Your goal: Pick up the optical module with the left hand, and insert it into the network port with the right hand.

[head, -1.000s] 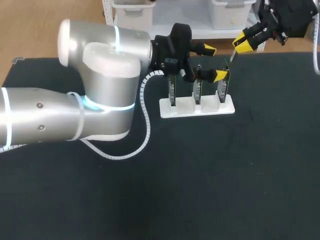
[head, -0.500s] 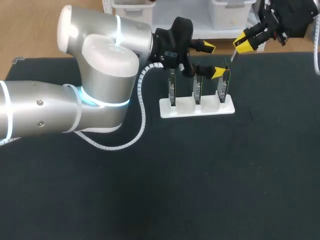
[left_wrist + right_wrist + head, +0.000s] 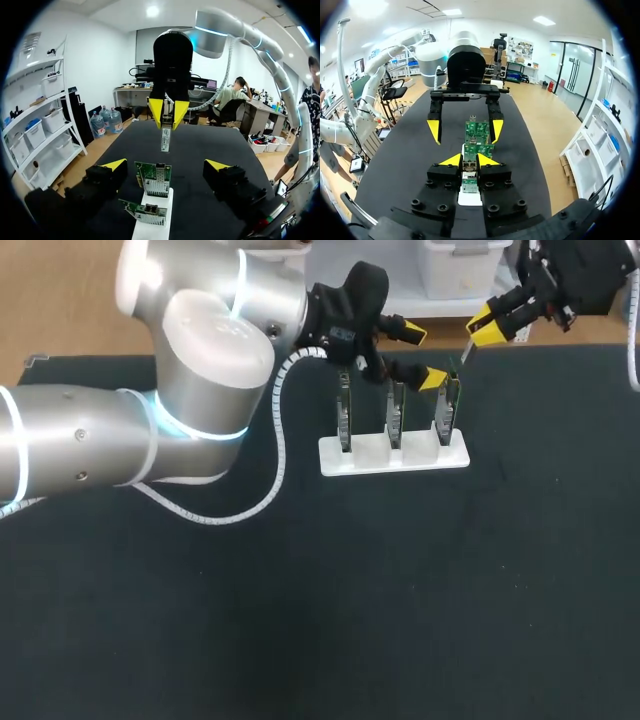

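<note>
Pinching the optical module [image 3: 165, 139] by its upper end, the right jaws hold it above the boards [image 3: 155, 179] in the white rack [image 3: 393, 452] on the worktop [image 3: 400, 590]; the left jaws stand open astride them. It looks light, stiff, delicate: grip its flat sides.

Left arm pulls back
The left gripper [image 3: 421, 355] has edged away from the rightmost board [image 3: 448, 410], perhaps rising slightly, as its elbow swung farther back.

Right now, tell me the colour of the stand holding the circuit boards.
White. The stand shows best in the head view, against the black table.
</note>
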`<state>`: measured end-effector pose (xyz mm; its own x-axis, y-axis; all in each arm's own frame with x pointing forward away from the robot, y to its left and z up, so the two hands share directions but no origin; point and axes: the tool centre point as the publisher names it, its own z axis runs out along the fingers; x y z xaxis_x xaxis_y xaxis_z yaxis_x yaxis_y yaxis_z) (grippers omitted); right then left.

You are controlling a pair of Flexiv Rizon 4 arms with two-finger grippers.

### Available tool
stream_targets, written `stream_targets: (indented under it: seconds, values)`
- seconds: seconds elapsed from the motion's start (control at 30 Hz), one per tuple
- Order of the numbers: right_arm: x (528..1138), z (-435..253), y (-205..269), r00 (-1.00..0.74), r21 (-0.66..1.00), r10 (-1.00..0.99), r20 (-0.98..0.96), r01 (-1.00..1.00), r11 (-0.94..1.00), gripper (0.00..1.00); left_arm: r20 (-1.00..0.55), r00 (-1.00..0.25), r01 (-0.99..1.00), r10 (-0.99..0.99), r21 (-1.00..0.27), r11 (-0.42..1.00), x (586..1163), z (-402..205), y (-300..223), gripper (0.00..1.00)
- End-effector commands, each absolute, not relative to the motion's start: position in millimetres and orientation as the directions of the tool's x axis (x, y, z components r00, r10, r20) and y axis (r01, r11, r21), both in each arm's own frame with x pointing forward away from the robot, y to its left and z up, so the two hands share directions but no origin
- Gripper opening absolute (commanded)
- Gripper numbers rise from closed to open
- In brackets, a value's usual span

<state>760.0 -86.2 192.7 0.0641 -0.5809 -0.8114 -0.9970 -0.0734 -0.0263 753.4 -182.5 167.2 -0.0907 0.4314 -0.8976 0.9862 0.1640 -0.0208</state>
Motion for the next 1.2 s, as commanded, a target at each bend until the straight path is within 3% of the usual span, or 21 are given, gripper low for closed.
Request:
stream_targets:
  seconds: [0.03,1.2]
  values:
    - [763,192,-85,0.064,-0.023,-0.582,-0.811,-0.997,-0.077,0.0,-0.886,-0.099,0.987,0.453,-0.03,0.157,759,166,-183,1.0]
    - [762,189,-87,0.047,-0.01,-0.585,-0.81,-0.998,-0.066,0.0,-0.852,-0.105,0.993,0.514,-0.066,0.095,765,152,-195,1.0]
